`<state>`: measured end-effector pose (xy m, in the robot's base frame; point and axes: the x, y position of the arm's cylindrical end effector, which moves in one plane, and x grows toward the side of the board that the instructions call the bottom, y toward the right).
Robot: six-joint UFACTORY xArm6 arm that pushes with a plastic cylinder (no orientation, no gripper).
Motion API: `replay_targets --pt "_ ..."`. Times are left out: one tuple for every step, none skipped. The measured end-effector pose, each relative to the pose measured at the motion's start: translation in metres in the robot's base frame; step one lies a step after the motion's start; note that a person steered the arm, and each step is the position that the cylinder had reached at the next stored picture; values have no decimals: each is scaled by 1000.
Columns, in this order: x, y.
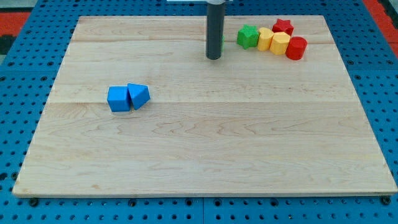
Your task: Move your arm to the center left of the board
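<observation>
In the camera view, my tip (214, 58) rests on the wooden board (205, 155) near the top edge, just left of a green block (247, 36); a bare rod, it has no jaws and clamps nothing. Beside the green block, toward the top right corner, sit two yellow blocks (273, 40), a red star block (283, 26) and a red cylinder (296, 48). A blue cube (118, 99) touches a blue wedge-like block (138, 95) near the left edge.

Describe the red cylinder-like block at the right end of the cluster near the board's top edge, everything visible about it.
The red cylinder is a short, glossy red piece that looks like painted wood or plastic. It stands upright with one round face up. It sits on the wooden board near the view's top right, at the right end of the cluster. Its left side touches a yellow block; the red star sits just above and left. My tip is well to its left, not touching.
</observation>
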<state>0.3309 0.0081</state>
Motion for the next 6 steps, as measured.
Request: replay_targets --pt "-15 -39" --pt "-44 -13" --pt "-50 43" --pt "12 36" --pt "117 -42" --pt "149 -191"
